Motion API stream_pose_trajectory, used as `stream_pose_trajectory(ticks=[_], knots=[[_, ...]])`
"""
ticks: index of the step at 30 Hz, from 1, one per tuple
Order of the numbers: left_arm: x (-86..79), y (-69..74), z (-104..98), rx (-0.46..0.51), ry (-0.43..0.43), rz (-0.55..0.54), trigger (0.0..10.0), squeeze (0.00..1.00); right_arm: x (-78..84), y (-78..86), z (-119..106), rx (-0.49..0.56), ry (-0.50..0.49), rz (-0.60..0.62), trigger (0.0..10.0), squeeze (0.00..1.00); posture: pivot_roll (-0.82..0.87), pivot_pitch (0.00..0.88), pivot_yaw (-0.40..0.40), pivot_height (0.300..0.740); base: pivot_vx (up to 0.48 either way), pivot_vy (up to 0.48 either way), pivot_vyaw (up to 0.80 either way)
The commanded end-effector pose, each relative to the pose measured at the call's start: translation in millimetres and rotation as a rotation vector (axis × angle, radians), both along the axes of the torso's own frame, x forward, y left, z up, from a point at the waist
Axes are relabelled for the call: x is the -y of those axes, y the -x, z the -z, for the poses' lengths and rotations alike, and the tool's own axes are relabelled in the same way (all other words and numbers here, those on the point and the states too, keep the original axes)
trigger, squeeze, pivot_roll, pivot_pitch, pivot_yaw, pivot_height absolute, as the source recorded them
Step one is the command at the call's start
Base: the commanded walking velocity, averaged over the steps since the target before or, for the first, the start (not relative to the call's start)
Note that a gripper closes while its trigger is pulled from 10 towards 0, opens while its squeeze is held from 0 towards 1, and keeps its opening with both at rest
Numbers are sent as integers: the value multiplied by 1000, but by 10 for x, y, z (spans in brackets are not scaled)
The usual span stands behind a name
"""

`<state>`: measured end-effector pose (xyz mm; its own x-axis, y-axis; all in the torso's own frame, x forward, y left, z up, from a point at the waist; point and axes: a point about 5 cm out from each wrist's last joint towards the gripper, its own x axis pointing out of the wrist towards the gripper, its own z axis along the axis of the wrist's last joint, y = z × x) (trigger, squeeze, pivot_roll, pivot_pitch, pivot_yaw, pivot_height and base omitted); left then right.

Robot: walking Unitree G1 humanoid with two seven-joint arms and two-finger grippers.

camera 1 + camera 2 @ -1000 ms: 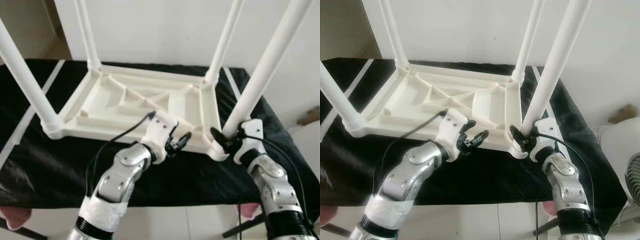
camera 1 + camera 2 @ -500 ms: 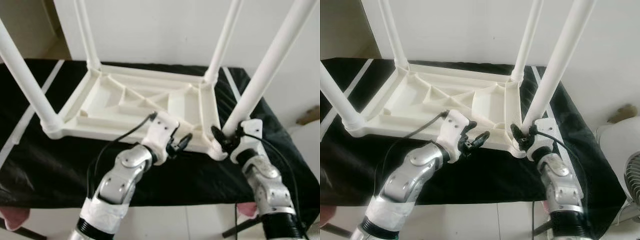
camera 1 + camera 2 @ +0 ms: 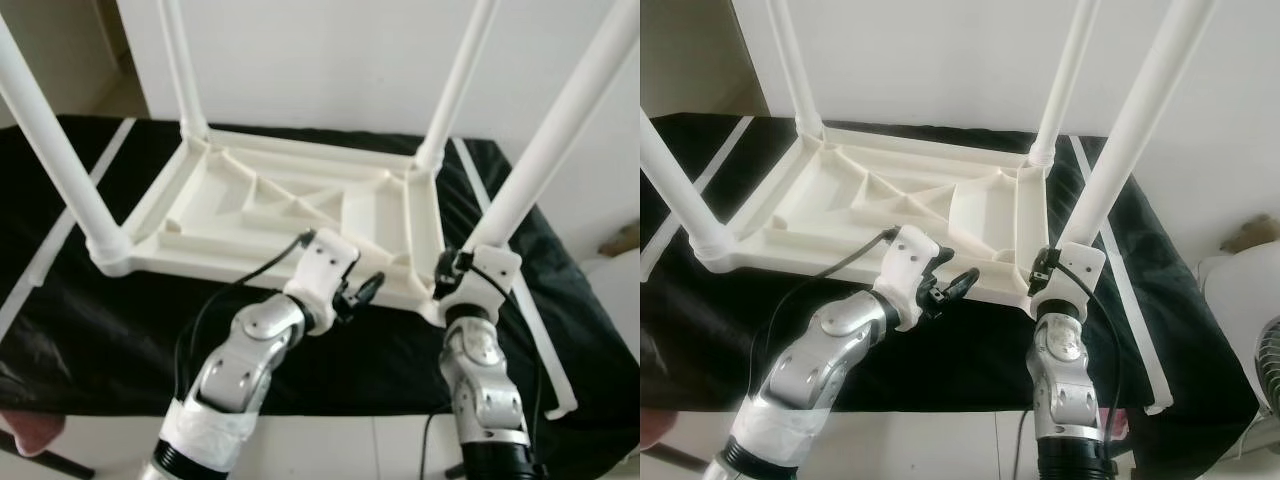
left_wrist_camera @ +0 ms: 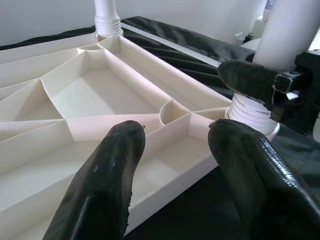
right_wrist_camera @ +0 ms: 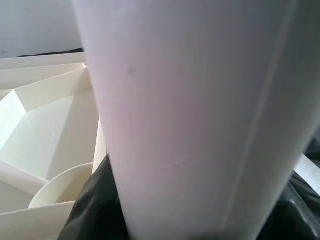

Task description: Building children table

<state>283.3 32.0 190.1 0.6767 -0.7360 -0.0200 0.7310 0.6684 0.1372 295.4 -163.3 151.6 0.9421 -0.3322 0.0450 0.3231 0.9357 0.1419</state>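
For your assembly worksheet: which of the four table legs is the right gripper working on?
The near-right leg: the right gripper sits at its base; the other three stand apart.

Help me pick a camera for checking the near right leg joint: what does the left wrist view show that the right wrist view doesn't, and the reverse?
Left wrist view: the open left pincer over the ribbed underside of the upturned white plastic table top, the threaded collar where the near right white tubular leg enters its corner, and a far leg's base.
Right wrist view: that leg's smooth shaft from very close, hiding its joint.
Both: the table top's ribs, the black cloth, and that same leg.
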Motion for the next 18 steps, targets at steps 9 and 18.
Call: stream_pose_trajectory(ticks=[9,18], knots=[[0,-3,-11,22,-4,-24,10000,0,-1,2,96,-63,-36,25,10000,0,-67,50,-55,740,0,0,0],[-14,2,-13,28,-4,-29,10000,0,9,-4,72,-43,-38,11,10000,1000,-62,46,-55,740,0,0,0]])
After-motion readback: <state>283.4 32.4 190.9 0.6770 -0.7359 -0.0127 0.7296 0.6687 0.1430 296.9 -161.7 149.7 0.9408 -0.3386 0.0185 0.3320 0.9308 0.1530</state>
